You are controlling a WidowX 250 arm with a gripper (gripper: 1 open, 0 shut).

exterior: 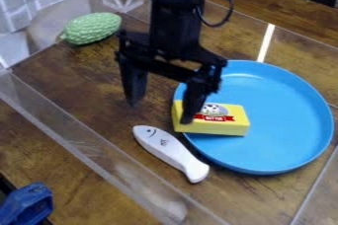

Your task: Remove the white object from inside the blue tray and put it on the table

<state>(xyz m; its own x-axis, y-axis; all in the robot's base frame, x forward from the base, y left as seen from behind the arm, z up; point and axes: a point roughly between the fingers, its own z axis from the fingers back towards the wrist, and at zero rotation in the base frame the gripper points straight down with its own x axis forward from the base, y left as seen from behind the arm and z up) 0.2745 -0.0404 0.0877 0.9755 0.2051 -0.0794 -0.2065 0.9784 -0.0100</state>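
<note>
The white object (172,153), a small fish-shaped toy, lies on the dark wood table (79,101) just left of the blue tray (284,96). Its tail points toward the tray's front rim. My gripper (165,95) hangs open above and slightly behind the fish, empty, its black fingers (133,83) spread wide. In this view the right finger overlaps the tray's left edge and the corner of a yellow butter box (218,120) lying inside the tray.
A green knobbly object (93,27) sits at the back left of the table. Clear acrylic panels (66,145) edge the table at the front left. A blue item (24,207) shows at the bottom left corner, outside the panel.
</note>
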